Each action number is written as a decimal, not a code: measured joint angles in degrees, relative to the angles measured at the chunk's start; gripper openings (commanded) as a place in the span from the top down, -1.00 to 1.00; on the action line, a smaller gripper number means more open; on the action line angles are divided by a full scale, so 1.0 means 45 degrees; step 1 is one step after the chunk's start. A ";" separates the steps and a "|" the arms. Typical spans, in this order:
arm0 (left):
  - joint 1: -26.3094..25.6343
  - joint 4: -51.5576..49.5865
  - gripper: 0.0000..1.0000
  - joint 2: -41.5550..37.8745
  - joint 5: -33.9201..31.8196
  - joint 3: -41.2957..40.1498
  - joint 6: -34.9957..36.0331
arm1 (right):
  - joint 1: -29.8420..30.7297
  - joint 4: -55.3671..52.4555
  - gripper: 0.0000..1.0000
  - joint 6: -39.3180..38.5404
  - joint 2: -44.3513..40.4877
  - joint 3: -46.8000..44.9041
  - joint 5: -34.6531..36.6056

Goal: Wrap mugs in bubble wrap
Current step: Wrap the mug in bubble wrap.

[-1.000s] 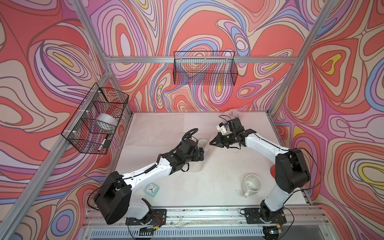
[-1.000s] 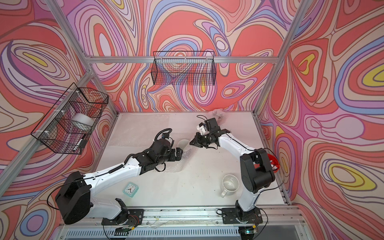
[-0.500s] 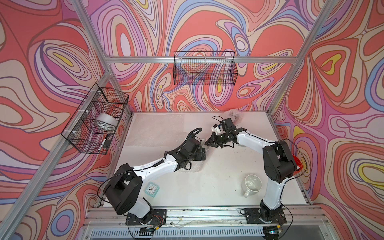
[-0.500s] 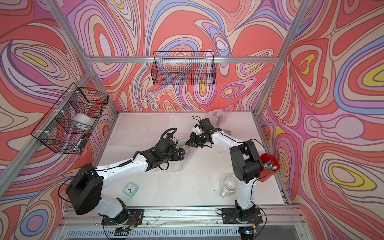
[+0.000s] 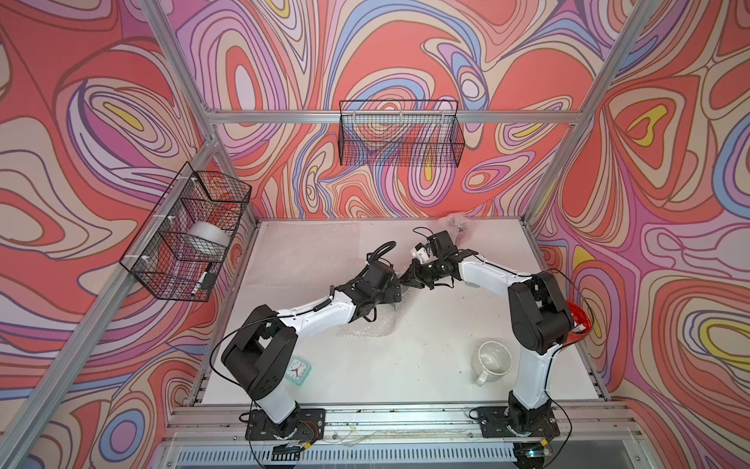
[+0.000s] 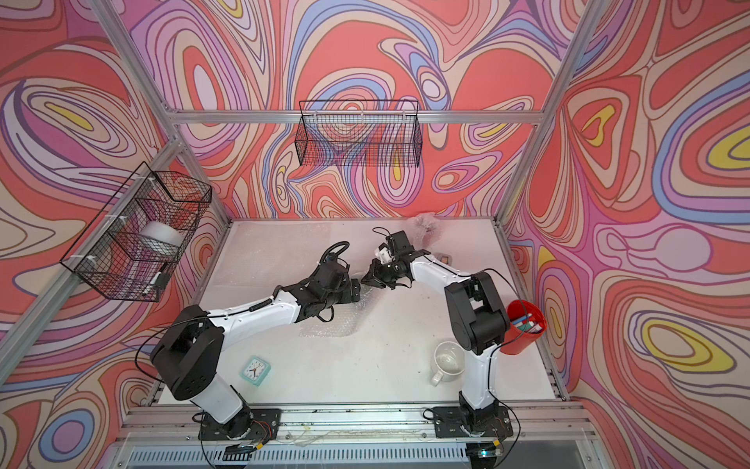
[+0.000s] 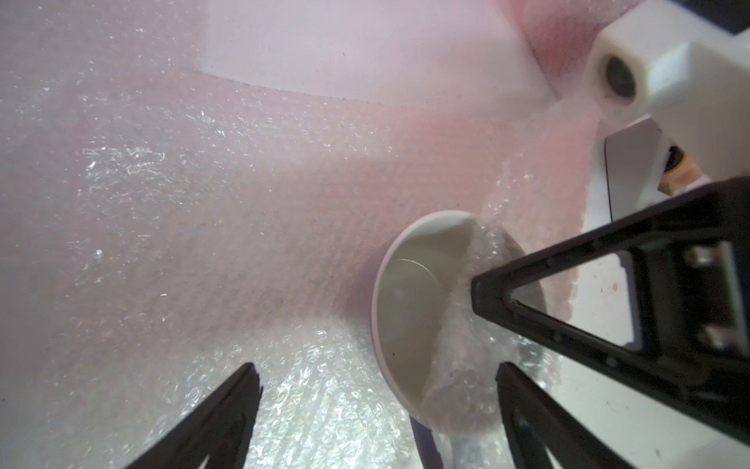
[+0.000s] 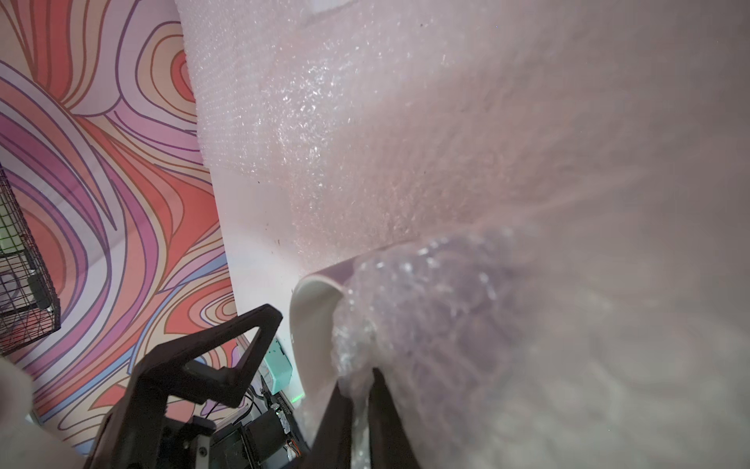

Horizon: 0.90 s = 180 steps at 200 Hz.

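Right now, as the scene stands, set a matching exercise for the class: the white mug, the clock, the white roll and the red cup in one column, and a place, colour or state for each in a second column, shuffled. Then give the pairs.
Things
1. white mug
2. clock
3. white roll
4. red cup

Descriptions
A. inside a wire basket on the side wall
B. mint green case
C. holding markers
D. upright, empty, not wrapped

Pairs: 1-D, 2-B, 3-A, 4-C
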 measured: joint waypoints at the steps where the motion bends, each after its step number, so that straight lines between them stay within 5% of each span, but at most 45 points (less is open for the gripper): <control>1: 0.0005 0.0000 -0.87 0.0010 0.0000 0.0000 -0.0005 | 0.0000 -0.0005 0.74 0.0000 -0.0005 0.0000 0.0000; 30: 0.0097 0.0005 -0.87 0.0359 0.0010 0.0000 -0.0083 | 0.0010 -0.0010 0.64 0.0053 0.0024 0.0223 0.0024; 86: 0.0228 -0.0578 -0.85 0.0923 -0.0321 0.0651 -0.0641 | 0.0010 -0.0228 -0.03 -0.0243 -0.0087 0.0525 0.0505; 180: 0.0257 -0.1122 -0.85 0.0947 -0.0476 0.0957 -0.0918 | 0.0413 -0.2783 -0.53 -0.1676 -0.2550 0.0175 0.5353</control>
